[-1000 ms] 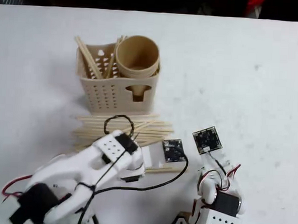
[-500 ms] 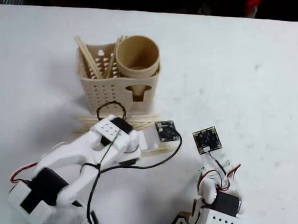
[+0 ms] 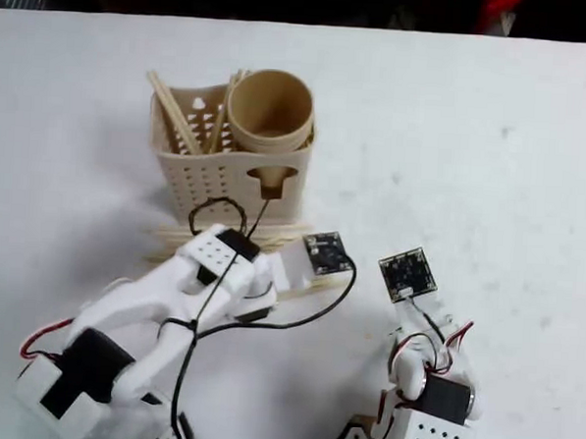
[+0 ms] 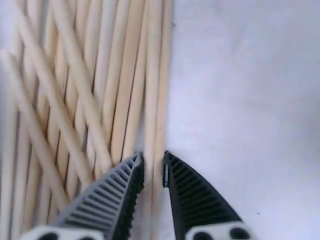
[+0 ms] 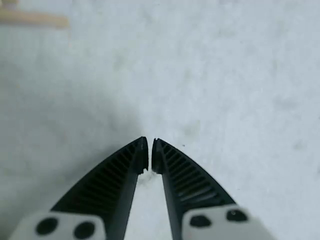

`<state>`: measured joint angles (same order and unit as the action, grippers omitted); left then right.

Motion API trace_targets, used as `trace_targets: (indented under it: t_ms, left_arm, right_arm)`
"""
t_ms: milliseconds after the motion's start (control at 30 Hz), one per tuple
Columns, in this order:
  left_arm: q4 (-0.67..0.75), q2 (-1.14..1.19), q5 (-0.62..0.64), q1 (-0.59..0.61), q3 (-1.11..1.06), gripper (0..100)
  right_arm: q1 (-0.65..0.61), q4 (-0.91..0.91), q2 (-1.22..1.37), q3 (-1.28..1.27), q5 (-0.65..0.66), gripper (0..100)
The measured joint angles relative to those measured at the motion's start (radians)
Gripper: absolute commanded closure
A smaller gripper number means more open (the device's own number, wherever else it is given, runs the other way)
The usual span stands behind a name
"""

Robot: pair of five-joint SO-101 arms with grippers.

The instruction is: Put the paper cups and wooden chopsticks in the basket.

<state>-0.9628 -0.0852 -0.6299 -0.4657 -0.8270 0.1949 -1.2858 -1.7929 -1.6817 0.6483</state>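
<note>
A beige perforated basket [image 3: 226, 182] holds a paper cup [image 3: 269, 108] and several wooden chopsticks [image 3: 176, 110] leaning in it. In front of the basket a pile of chopsticks [image 3: 174, 238] lies flat on the white table, partly hidden under the left arm [image 3: 211, 274]. In the left wrist view my left gripper [image 4: 152, 160] sits at the edge of the pile [image 4: 75, 90], its fingers closed on a chopstick [image 4: 154, 100] running between them. My right gripper [image 5: 150, 142] is shut with nothing in it, just above bare table; a chopstick end [image 5: 35, 19] lies farther off.
The right arm [image 3: 422, 384] rests folded at the front edge, right of the left arm. The white table [image 3: 472, 170] is bare to the right of the basket and behind it. The left arm's black cable [image 3: 298, 313] loops over the table in front of the pile.
The left arm has moved forward toward the basket and now covers most of the chopstick pile. The right arm, basket and cup have not moved.
</note>
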Motion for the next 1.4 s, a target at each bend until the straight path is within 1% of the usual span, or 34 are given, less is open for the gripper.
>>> trace_targets:
  t_ms: [200, 467, 567, 767, 1000, 1267, 1400]
  left_arm:
    - [0.006, -0.043, 0.037, 0.014, -0.002, 98]
    - [0.006, -0.250, 0.041, 0.034, -0.083, 98]
    - [0.006, -0.282, 0.044, 0.034, -0.091, 97]
    - [0.068, -0.288, 0.051, 0.034, -0.115, 92]
    - [0.161, -0.199, 0.094, 0.034, -0.123, 92]
    - [0.201, -0.181, 0.097, 0.035, -0.123, 92]
    - [0.224, -0.181, 0.097, 0.063, -0.112, 92]
  right_arm:
    - [0.000, 0.000, 0.000, 0.000, 0.000, 96.6]
    - [0.000, 0.000, 0.000, 0.000, 0.000, 96.6]
    - [0.000, 0.000, 0.000, 0.000, 0.000, 96.6]
    - [0.000, 0.000, 0.000, 0.000, 0.000, 96.6]
    - [0.000, 0.000, 0.000, 0.000, 0.000, 96.6]
    - [0.000, 0.000, 0.000, 0.000, 0.000, 96.6]
    - [0.000, 0.000, 0.000, 0.000, 0.000, 96.6]
